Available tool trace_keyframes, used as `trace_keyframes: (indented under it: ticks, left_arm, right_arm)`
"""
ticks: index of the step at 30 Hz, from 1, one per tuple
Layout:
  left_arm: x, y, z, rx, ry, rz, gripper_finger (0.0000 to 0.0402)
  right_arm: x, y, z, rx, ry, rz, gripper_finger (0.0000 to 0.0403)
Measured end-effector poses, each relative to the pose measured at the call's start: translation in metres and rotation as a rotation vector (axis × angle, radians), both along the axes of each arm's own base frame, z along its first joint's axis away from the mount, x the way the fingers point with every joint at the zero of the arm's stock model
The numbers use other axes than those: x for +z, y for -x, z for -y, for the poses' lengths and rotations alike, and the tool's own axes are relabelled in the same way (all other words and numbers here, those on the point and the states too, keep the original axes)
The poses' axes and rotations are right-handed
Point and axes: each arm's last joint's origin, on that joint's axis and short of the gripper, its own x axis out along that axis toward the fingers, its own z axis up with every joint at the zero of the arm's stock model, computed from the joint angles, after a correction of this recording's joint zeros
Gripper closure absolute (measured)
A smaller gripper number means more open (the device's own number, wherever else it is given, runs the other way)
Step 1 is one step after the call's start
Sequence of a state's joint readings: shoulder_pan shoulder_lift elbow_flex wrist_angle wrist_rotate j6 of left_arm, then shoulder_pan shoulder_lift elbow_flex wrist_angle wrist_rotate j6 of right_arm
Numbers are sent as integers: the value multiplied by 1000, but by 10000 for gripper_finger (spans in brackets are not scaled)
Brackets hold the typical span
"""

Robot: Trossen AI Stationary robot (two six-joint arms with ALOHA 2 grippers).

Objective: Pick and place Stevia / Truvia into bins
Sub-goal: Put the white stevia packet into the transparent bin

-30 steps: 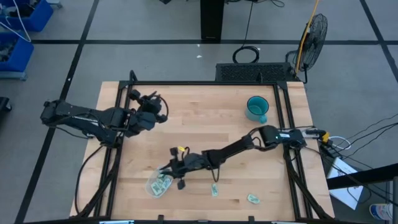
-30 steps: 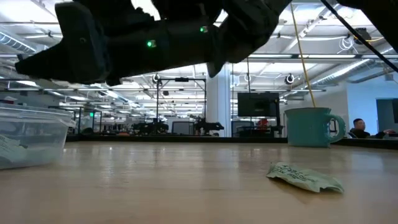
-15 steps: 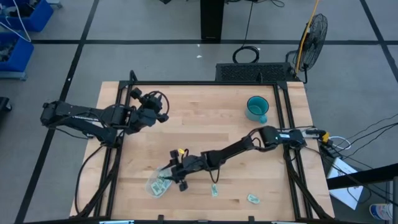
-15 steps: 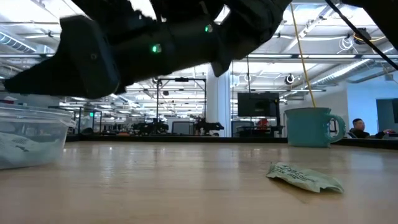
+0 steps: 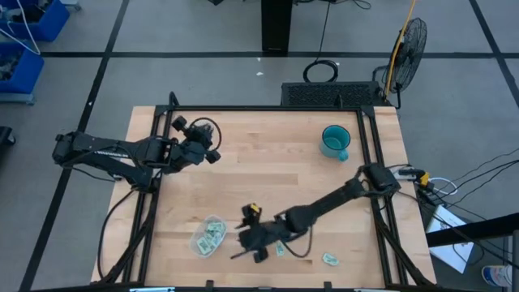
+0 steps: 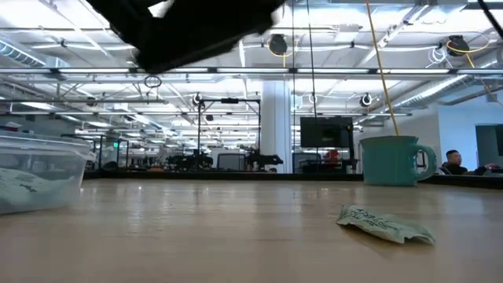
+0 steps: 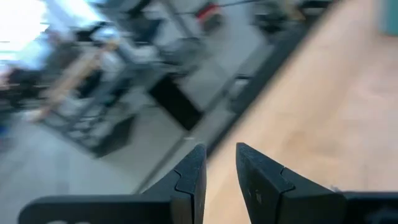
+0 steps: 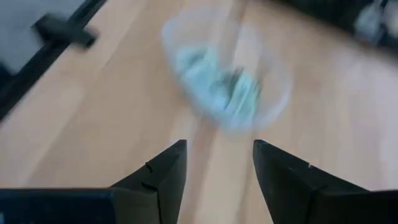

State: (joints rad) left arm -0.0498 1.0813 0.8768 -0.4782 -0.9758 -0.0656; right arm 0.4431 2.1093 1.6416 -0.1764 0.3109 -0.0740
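The see-through bin point(image 5: 209, 236) stands near the table's near edge with several pale green Stevia sachets point(image 8: 217, 84) lying in it; in the low view the bin point(image 6: 39, 169) is at the left. Two loose sachets lie flat on the wood, one point(image 5: 280, 248) under my right arm and one point(image 5: 331, 259) further right, and the low view shows a single sachet point(image 6: 385, 222). My right gripper point(image 5: 242, 243) hovers open just right of the bin, its fingers point(image 8: 165, 171) empty. My left gripper point(image 5: 212, 136) waits raised over the far left of the table, slightly open and empty.
A teal mug point(image 5: 334, 140) stands at the far right of the table and also shows in the low view point(image 6: 393, 159). A black frame rail point(image 5: 154, 186) runs along the table's left side. Bare wood lies between the mug and the bin.
My right gripper has pulled back from over the bin toward the table's right and near edge and has risen; in the low view its arm has lifted almost out of the picture. My left gripper has turned a little in place.
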Motion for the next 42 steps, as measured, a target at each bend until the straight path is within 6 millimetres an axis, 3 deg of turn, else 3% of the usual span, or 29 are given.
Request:
trace_keyframes:
  ticks: [7,12,17,27,36,42]
  left_arm:
    - [-4,-5,7,-249,206,-5,307]
    - [-5,-6,8,-276,228,-7,307]
    - [-6,-5,7,-269,237,-13,307]
    - [-12,1,7,-225,277,-65,307]
    - [-14,3,7,-203,297,-65,307]
    - [-14,3,7,-197,299,-58,307]
  right_arm:
    - [29,63,-24,-221,-242,-303,227]
    - [42,103,-37,-400,-511,-631,228]
    - [40,134,-58,-539,-596,-872,228]
    - [2,186,-86,-638,-469,-940,231]
    - [-44,214,-74,-666,-340,-988,232]
    - [-57,220,-67,-648,-326,-992,234]
